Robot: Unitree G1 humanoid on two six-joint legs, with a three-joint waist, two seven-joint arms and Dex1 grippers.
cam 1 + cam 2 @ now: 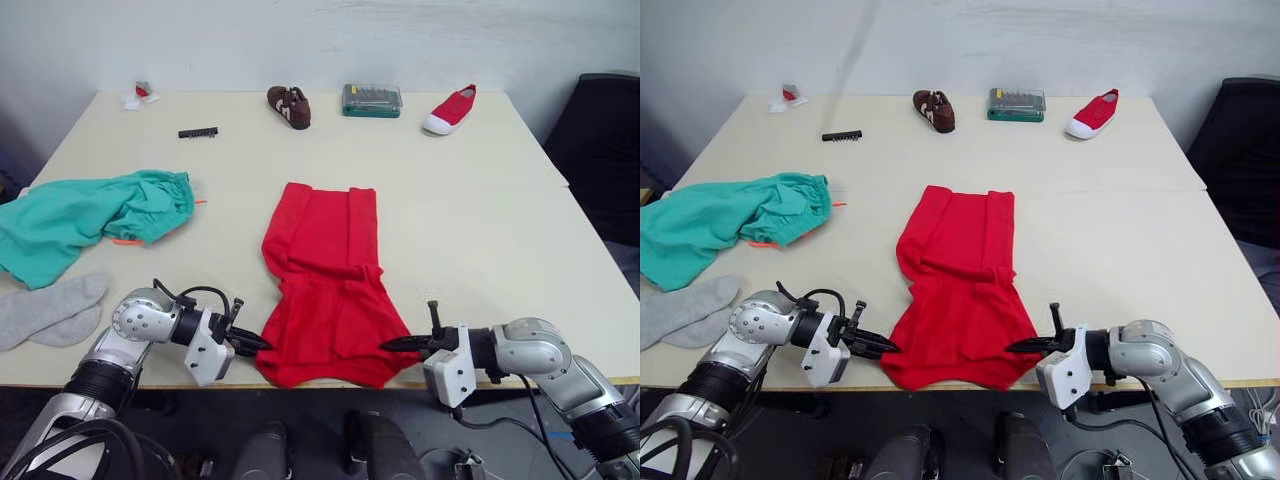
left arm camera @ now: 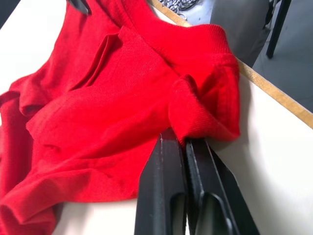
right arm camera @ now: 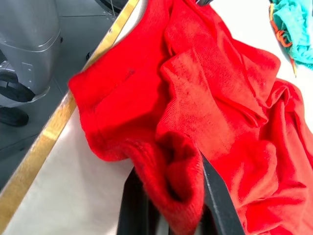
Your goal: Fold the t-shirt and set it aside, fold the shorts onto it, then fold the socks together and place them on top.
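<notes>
Both of my tools are pinched on the near hem corners of the t-shirt (image 1: 325,290): left tool (image 1: 252,342) on one, right tool (image 1: 398,344) on the other, at the counter (image 1: 480,220) front edge. It's soft and floppy, so corners are the place to hold. Wrist cams show cloth bunched between the fingers, I think; the head view doesn't. Farther left lie the socks (image 1: 50,310) and shorts (image 1: 90,215).

The red t-shirt (image 1: 325,285) lies in the middle of the counter (image 1: 480,230), folded into a long strip, its near end bunched at the near edge. The green shorts (image 1: 90,218) sit crumpled at the left. The grey socks (image 1: 50,310) lie flat, near left.
</notes>
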